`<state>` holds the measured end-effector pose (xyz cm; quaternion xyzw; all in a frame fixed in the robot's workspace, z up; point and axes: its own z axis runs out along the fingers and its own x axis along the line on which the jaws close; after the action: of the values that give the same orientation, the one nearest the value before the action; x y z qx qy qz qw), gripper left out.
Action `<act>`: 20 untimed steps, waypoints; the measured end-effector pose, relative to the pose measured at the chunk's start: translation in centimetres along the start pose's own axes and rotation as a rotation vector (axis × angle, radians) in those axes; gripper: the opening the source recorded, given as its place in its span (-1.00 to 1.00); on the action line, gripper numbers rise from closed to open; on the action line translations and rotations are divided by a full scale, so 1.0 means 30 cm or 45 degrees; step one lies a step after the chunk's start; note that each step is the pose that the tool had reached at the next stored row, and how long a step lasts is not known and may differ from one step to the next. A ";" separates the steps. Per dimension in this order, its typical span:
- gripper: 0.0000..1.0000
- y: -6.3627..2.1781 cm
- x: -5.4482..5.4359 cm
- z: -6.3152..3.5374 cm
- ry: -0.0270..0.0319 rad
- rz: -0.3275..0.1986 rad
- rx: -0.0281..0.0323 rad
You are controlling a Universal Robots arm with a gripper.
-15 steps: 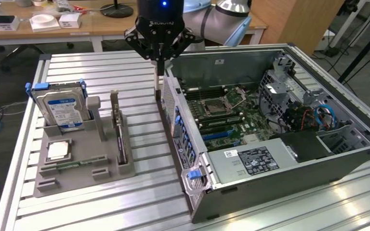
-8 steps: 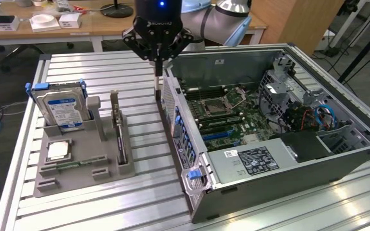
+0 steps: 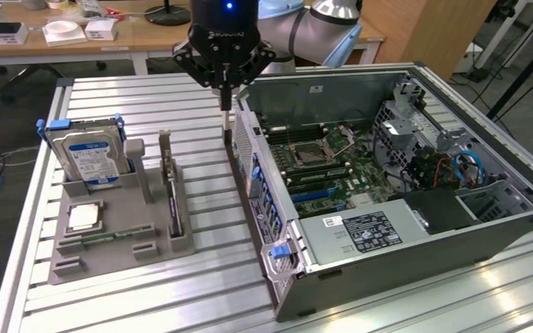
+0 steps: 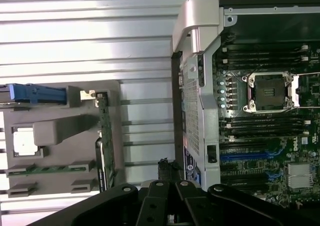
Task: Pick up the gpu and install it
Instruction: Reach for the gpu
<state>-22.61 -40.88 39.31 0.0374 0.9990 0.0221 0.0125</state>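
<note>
The gpu (image 3: 172, 201) is a slim dark card standing on edge in a slot of the grey holder (image 3: 72, 260) at the exterior view's left; the wrist view shows it as a thin green-edged strip (image 4: 103, 146). My gripper (image 3: 225, 111) hangs over the table in the gap between the holder and the open computer case (image 3: 433, 243), behind the card and apart from it. Its thin fingers are pressed together, shut, with nothing between them. In the wrist view the gripper (image 4: 167, 168) sits beside the case's perforated rear panel (image 4: 192, 116). The motherboard (image 3: 327, 163) lies exposed inside the case.
The holder also carries a silver hard drive with a blue label (image 3: 86, 156), a square processor chip (image 3: 83, 216) and a narrow green memory strip (image 3: 109, 238). The slatted metal table (image 3: 137, 305) ends at the exterior view's left. A desk with boxes (image 3: 72, 31) stands behind.
</note>
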 end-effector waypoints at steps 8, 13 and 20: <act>-0.79 -0.004 0.013 -0.001 0.0000 0.000 0.0000; -0.79 -0.005 0.021 -0.001 0.0000 0.000 0.0000; -0.79 -0.007 0.032 -0.001 0.0001 0.000 0.0000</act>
<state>-23.58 -41.02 39.31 0.0374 0.9990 0.0221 0.0125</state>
